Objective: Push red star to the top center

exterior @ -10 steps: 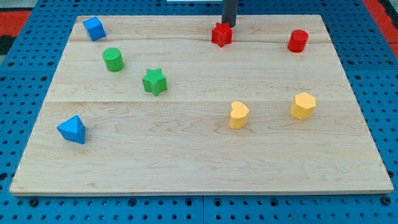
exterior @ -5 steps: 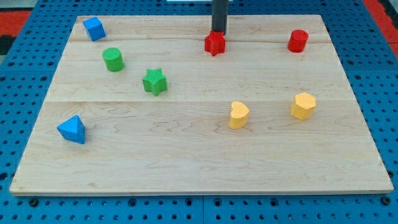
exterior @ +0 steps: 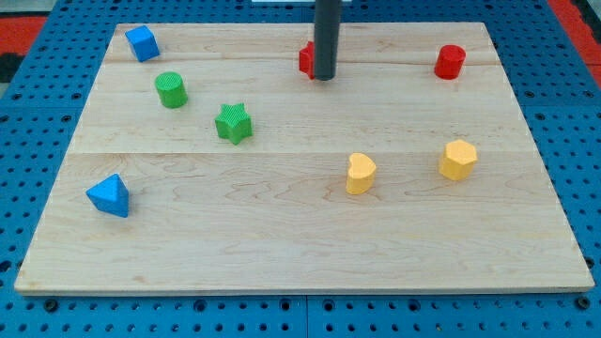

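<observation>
Pushing step under way: my tip (exterior: 324,78) stands at the view's top centre of the worktop (exterior: 300,235), directly in front of the red star (exterior: 306,58), which shows only as a red sliver at the rod's left edge. Whether tip and star touch cannot be told, since the rod hides the contact side. No jaws exist on this rig, so there is no spread or pinch to record. Judgement: the star sits near the top edge and roughly at mid-width, so the task looks close to done, perhaps needing a small trim only. Next move calls for bringing the tip round to the star's lower side and nudging gently toward the view's top, short stroke, so the block does not run off the edge. Other blocks lie well apart: red cylinder (exterior: 450,61) at top right, blue cube (exterior: 142,43) top left, green cylinder (exterior: 171,89), green star (exterior: 233,123), blue pyramid (exterior: 109,195), yellow heart (exterior: 360,173), yellow hexagon (exterior: 457,160).
</observation>
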You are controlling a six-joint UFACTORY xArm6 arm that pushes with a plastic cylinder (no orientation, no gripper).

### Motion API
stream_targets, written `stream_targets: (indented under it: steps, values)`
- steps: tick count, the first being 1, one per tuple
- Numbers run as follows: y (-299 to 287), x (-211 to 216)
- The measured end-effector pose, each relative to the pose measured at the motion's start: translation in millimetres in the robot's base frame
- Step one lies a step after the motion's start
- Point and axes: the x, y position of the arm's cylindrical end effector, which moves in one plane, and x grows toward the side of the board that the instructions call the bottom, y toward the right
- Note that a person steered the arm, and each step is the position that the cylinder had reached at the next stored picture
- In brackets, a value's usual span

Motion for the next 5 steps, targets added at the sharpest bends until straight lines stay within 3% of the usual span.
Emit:
stream_targets:
  steps: [5]
  values:
    - [-1,-56]
